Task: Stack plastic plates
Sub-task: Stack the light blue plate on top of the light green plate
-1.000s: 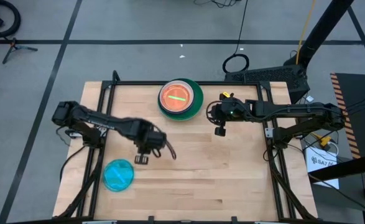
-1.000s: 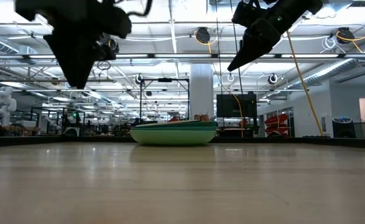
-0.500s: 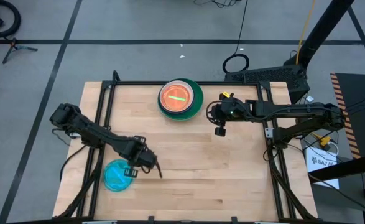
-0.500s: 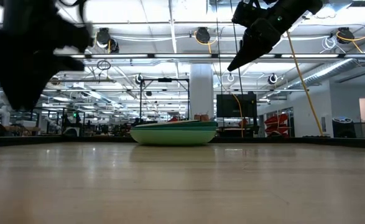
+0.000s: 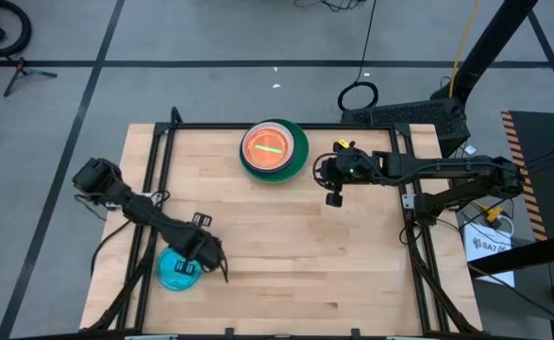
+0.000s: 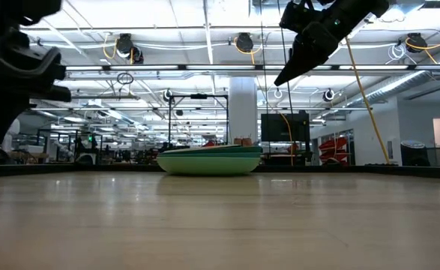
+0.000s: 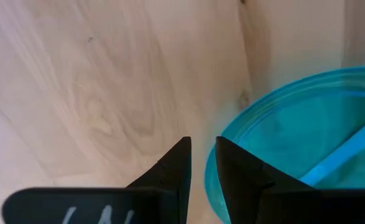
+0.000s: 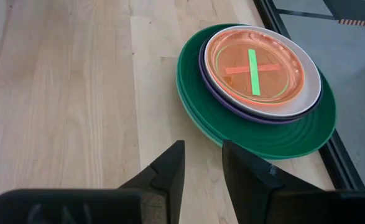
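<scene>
Blue plate now sits under the descended left gripper, fingers slightly apart at its rim; pickup looks imminent.

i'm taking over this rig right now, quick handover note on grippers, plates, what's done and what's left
Left gripper: low at the rim of the blue plate near the table's front left, fingers a narrow gap apart, one on each side of the rim, nothing lifted.
Right gripper: empty, fingers apart, raised beside the stack.
Done: stack at the back centre, dark green plate showing at the base, purple and white rims above it, orange plate on top.
Left: grip the blue plate, carry it over and set it on the orange plate.
</scene>
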Controlling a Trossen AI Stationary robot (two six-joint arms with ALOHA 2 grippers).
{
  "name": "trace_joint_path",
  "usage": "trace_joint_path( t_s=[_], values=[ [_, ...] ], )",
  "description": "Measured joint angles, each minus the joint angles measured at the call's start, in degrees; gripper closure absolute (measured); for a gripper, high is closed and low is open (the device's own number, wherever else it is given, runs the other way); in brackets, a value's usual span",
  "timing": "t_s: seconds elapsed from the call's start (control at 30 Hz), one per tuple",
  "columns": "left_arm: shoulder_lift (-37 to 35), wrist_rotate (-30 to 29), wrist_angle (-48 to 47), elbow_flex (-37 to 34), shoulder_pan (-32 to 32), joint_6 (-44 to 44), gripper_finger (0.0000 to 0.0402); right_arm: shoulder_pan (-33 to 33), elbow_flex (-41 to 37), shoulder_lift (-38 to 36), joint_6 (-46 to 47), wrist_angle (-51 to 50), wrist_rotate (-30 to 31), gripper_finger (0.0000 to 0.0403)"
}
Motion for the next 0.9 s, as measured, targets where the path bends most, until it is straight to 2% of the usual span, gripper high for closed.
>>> trace_joint_path(
  t_s=[0.17, 0.33, 0.5, 0.77, 0.9],
  values=[
    [-1.8, -1.1, 0.4, -2.2, -3.0, 2.0, 0.0321, 0.0, 0.0, 0.0, 0.2, 0.0, 0.0, 0.0303],
    [-10.5, -1.1, 3.6, -6.4, -4.3, -0.8, 0.0321, 0.0, 0.0, 0.0, 0.4, 0.8, -0.3, 0.0303],
    [-17.5, -2.9, 3.5, -6.8, -3.8, -5.1, 0.0321, 0.0, 0.0, 0.0, 0.2, 3.6, -3.8, 0.0303],
    [-18.1, -3.2, 5.0, -8.4, -4.8, -7.1, 0.0319, 0.1, 0.0, 0.0, 0.2, 4.7, -4.6, 0.0303],
    [-18.1, -1.1, 7.0, -10.5, -4.8, -8.5, 0.0318, 0.1, 0.0, 0.0, 0.2, 4.7, -4.6, 0.0303]
  ],
)
